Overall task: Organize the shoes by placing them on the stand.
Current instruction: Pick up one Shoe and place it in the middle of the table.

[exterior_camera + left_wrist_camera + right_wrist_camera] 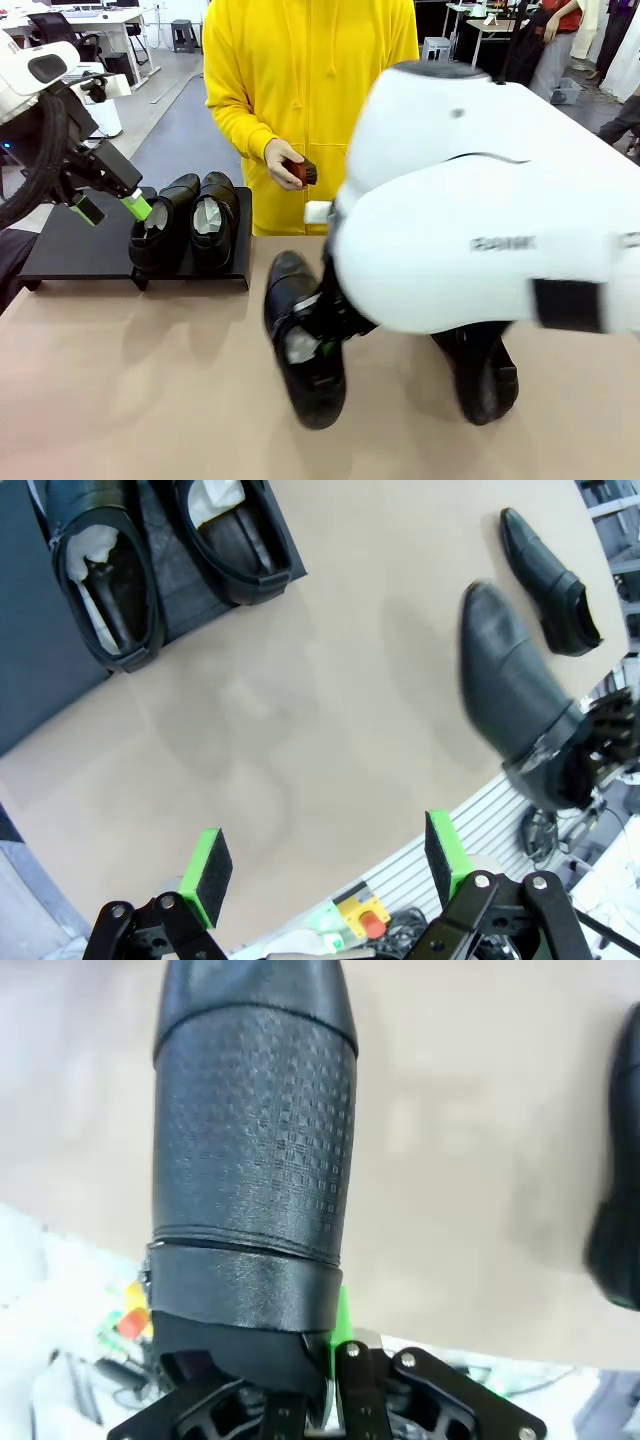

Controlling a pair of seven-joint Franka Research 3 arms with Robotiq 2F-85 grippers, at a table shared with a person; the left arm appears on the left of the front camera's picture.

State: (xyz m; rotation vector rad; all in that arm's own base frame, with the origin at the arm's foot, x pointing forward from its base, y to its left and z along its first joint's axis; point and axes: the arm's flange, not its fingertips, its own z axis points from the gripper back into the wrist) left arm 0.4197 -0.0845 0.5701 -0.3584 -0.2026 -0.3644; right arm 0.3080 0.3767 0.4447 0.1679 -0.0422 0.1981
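Holds left gripper (113, 208) spread wide, empty, beside two dress shoes (160, 225) on the stand (70, 250); clamps right gripper (325, 335) on the heel end of a third shoe (315, 395) over the table (150, 400) — leaves a fourth shoe (487, 380) lying farther right.

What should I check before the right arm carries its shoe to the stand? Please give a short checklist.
1. Right gripper shut on held shoe: ok.
2. Bare room on stand, left of the placed shoes: ok.
3. Left gripper, open, hovers over that room and may block the path: not ok.
4. Held shoe lifted clear of table: cannot tell.
5. Person's hand off the stand: ok.
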